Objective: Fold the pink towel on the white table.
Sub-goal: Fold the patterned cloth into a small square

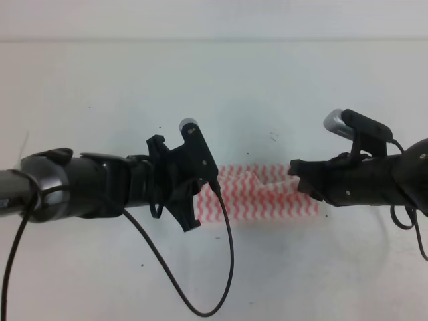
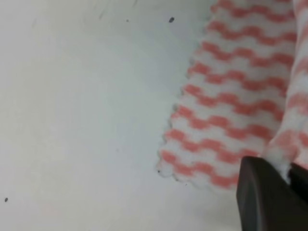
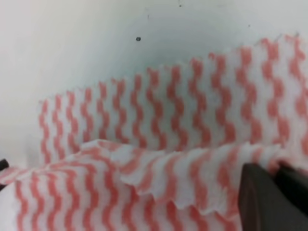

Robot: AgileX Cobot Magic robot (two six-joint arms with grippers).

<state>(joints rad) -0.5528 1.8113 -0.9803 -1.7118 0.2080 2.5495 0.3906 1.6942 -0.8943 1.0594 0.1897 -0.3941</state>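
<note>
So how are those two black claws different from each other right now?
The left gripper reaches in from the left and covers the pink towel's left end; the right gripper comes from the right, at its upper right edge. The left's camera mount stands broad and upright, with a loose cable looping below; the right lies lower and slimmer. Both are black, and both wrist views show cloth pinched between dark fingers.

Count on inspection: one pink towel [image 1: 267, 194], striped, lying on one white surface [image 1: 267, 87]. Two black robot arms, one left [image 1: 87, 184] and one right [image 1: 374, 177]. One loose black cable [image 1: 231, 267] trailing below the left arm. Several tiny dark specks on the surface.
</note>
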